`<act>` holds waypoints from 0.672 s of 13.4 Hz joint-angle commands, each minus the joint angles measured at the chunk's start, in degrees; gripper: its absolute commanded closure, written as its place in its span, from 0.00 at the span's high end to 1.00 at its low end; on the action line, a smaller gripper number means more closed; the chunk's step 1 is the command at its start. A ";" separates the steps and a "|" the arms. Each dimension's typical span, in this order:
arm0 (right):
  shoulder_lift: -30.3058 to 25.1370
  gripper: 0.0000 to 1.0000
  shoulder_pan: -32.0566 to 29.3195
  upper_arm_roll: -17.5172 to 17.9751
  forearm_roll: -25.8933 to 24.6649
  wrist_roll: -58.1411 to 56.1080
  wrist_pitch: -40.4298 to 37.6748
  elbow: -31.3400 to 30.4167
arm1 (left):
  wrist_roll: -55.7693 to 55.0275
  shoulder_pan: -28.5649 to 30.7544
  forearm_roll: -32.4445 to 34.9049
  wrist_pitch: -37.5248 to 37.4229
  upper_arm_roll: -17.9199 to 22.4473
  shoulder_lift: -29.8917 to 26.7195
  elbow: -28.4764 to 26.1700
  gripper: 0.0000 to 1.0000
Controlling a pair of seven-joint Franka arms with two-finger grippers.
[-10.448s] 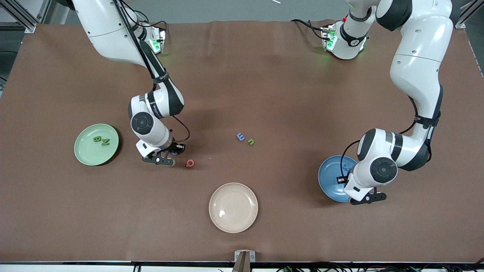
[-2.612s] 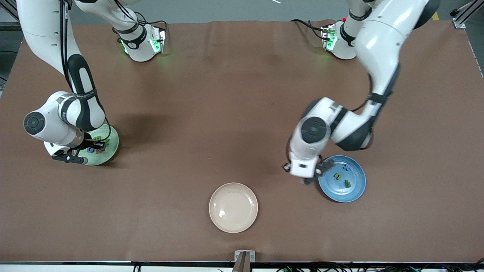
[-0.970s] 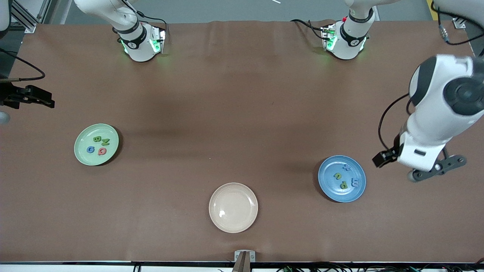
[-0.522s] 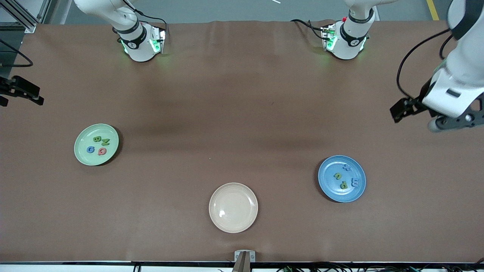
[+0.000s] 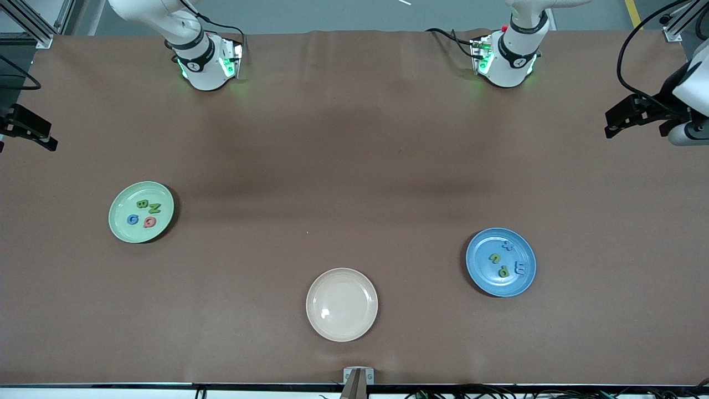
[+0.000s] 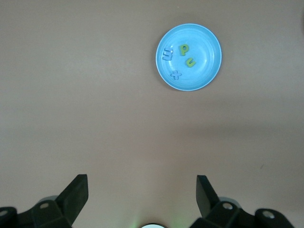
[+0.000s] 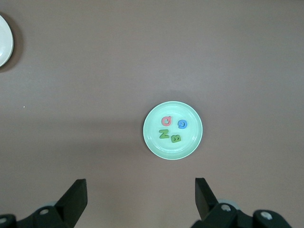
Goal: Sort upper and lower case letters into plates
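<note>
- The left gripper (image 6: 141, 199) has its jaws spread wide and grasps nothing. It hangs high over the left arm's end of the table (image 5: 354, 138), at about 3 o'clock in the front view.
- The right gripper (image 7: 140, 199) is likewise released and empty. It hangs high at the right arm's end, at about 9 o'clock in the front view.
- The blue plate (image 5: 482, 277) lies at about 4 o'clock on the table. It holds four small letters (image 5: 504, 261): two green, two blue. From the left wrist view (image 6: 183, 56) they read roughly as p, u, m and t, all lower case.
- The mint green plate (image 5: 119, 227) lies at about 8 o'clock. Its four letters (image 5: 143, 214) read B, N, G and Q: green, green, blue, red.
- The cream plate (image 5: 342, 327) at 6 o'clock holds nothing.
- No loose letter shows on the brown cloth, so the sorting looks finished and both arms appear parked clear of it.
- By my judgement the next move calls for no grasp, only a check that each plate holds one case.
- No brand or label is readable beyond the letters themselves.
</note>
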 commanded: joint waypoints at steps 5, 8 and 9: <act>-0.26 1.00 -22.88 23.10 -1.01 0.48 0.40 -0.55 | -0.30 -0.97 -1.34 2.35 0.45 -2.26 -1.41 1.00; -0.43 1.00 -30.61 30.91 -1.36 0.48 0.32 -0.37 | -0.39 -0.45 -2.92 3.58 0.54 -2.09 -1.67 1.00; -0.43 1.00 -30.61 30.91 -1.36 0.57 0.40 -0.37 | -0.39 0.51 -3.01 3.58 0.54 -2.17 -1.85 1.00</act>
